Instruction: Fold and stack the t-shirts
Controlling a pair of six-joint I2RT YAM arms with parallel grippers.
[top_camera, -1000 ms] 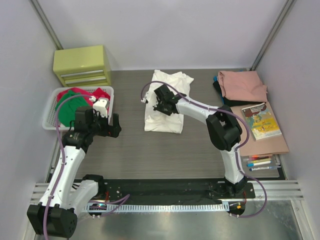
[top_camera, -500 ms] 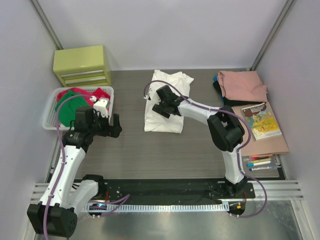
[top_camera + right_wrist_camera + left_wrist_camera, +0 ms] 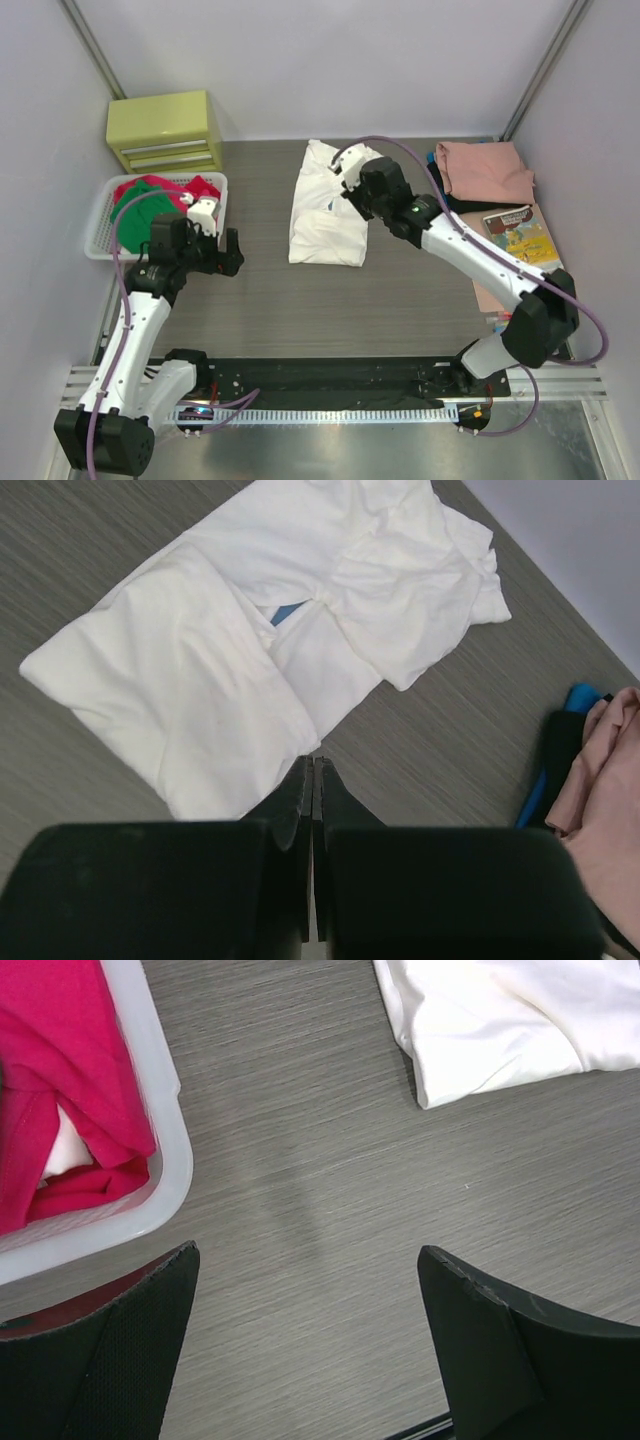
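A white t-shirt (image 3: 322, 215) lies partly folded in the middle of the table, with a bit of blue print showing at its fold (image 3: 288, 612). My right gripper (image 3: 355, 195) is shut and empty, and hovers over the shirt's right edge (image 3: 313, 762). My left gripper (image 3: 232, 252) is open and empty over bare table (image 3: 310, 1260), beside the basket. Red (image 3: 200, 186) and green (image 3: 140, 215) t-shirts lie in the white basket (image 3: 100, 250). A salmon-pink t-shirt (image 3: 485, 170) lies folded on a black one (image 3: 445, 198) at the back right.
A yellow-green drawer box (image 3: 165, 130) stands at the back left. A thin book (image 3: 522, 240) lies on brown paper (image 3: 545, 290) at the right, with markers (image 3: 520, 325) in front of it. The basket wall (image 3: 170, 1160) is close to my left gripper.
My right arm has swung its elbow out to the right, and its gripper has come up off the white shirt to the shirt's right edge. The left arm has not moved.
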